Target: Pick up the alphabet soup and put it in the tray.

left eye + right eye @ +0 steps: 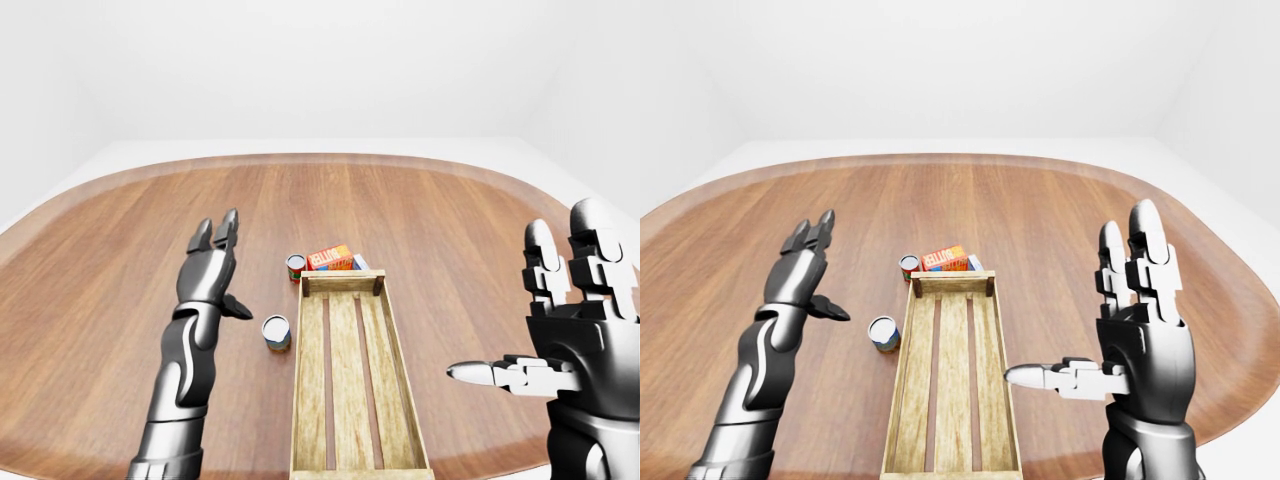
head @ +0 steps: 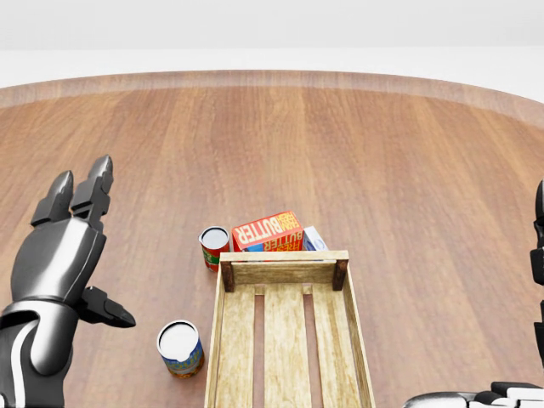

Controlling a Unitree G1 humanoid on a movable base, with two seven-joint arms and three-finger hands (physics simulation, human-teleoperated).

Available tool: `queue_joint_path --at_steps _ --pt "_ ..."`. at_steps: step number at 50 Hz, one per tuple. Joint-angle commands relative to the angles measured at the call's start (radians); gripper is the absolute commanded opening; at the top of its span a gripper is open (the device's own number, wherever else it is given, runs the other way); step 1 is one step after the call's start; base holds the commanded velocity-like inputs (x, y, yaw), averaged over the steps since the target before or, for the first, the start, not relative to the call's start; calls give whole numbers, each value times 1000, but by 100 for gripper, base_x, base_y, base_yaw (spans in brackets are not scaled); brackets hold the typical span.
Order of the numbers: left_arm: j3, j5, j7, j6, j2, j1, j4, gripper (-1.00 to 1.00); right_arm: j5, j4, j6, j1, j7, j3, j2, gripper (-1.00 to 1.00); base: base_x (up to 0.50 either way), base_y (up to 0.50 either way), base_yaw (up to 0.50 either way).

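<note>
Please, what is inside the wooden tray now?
Nothing: the wooden tray shows only its bare slats. Both cans and the butter box stand outside it. The tray's bottom end is cut off in the head view.

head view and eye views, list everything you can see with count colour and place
round wooden table: one, brown, fills all views
slatted wooden tray: one, light wood, empty, bottom centre of head view
red and green can: one, upright, just above the tray's top left corner
blue and yellow can with white lid: one, upright, left of the tray
red butter box: one, lying above the tray's top edge
white and blue box: one, mostly hidden behind the butter box
left robot hand: grey, open, raised left of the cans
right robot hand: grey, open, right of the tray
</note>
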Motion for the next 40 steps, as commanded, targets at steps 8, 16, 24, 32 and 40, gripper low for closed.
queue_joint_path --at_steps 8,16,24,32,40 --pt "-68 293 -69 -100 4 -63 220 100 -4 6 0 -5 -6 -4 1 100 0 0 0" --pt "-71 303 -121 -116 6 -82 263 100 -5 3 0 -5 -12 -4 -1 100 0 0 0" --pt "-81 286 -157 -144 1 -102 330 100 3 -8 0 -5 -11 -13 3 100 0 0 0" --pt "-92 237 -138 -142 -9 -156 473 100 13 22 0 -18 -11 -22 0 100 0 0 0" --pt "-125 223 -102 -120 -26 -195 595 100 22 28 0 -16 -15 -26 1 100 0 0 0"
